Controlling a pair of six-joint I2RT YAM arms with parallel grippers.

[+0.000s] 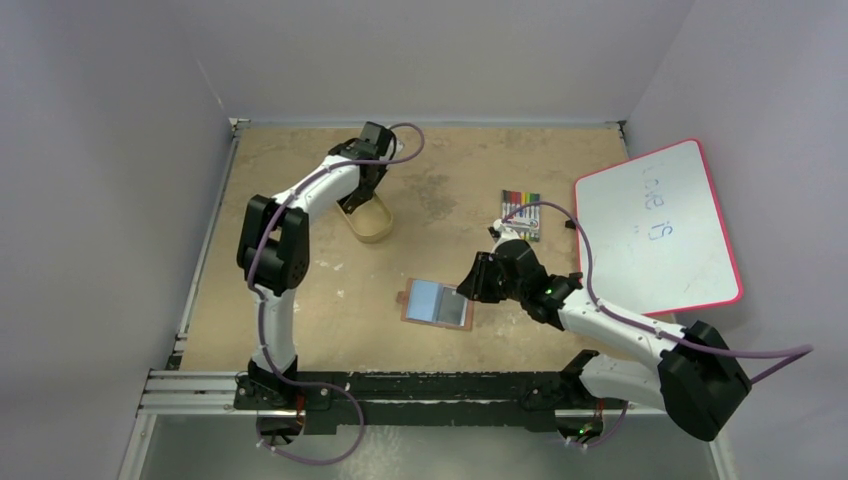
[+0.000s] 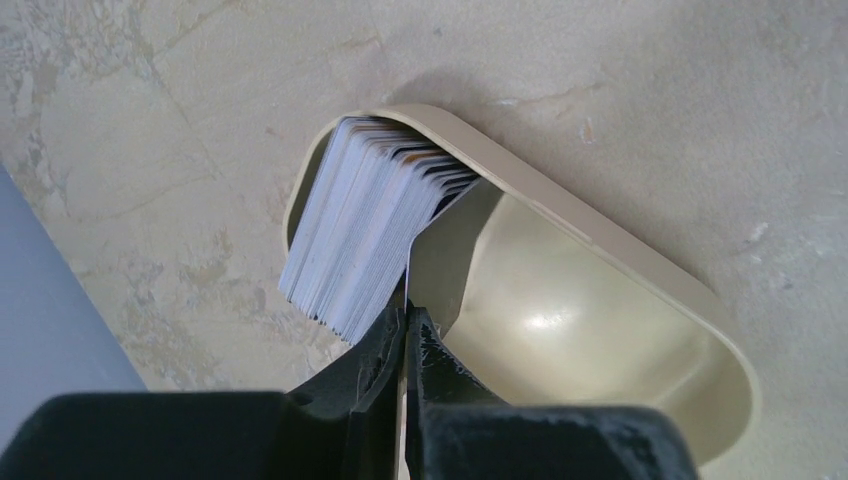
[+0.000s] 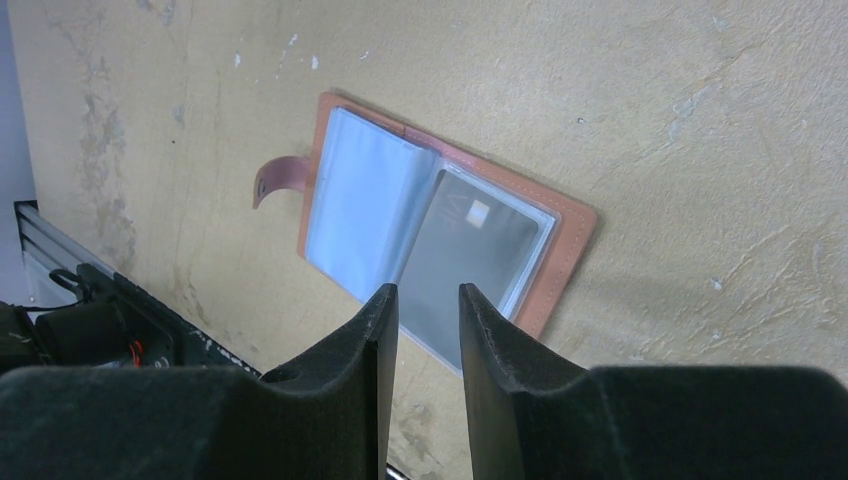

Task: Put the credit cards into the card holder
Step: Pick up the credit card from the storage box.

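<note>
Right wrist view: your right claw [image 3: 427, 300] is spread, with nothing between its fingers, poised over the near edge of the card holder [image 3: 440, 215]. Contact with the holder cannot be confirmed. The holder lies open and flat on the bench [image 3: 700, 120], clear sleeves up and strap [image 3: 282, 175] trailing off one end. You have 1 dark card [image 3: 470, 250] seated in a sleeve.

Farther out, the left wrist view shows your left claw [image 2: 405, 325] pressed together on 1 thin card, edge-on, at the side of the stack of credit cards [image 2: 365, 225]. The stack stands leaning in one end of the tan tray [image 2: 600, 240]. The rest of the tray is bare.

Judgement: the step in hand is drawing the next card from the stack. You will need to lift it clear without dragging its neighbours, carry it across to the holder, and have the right claw steady or part a sleeve.

Count:
- 1 card holder
- 1 card filed
- 1 card pinched
- 1 stack, too tightly packed to count
- 1 tray

At the right side of the bench sit 1 pack of markers [image 1: 520, 212] and 1 whiteboard [image 1: 655, 230].
</note>
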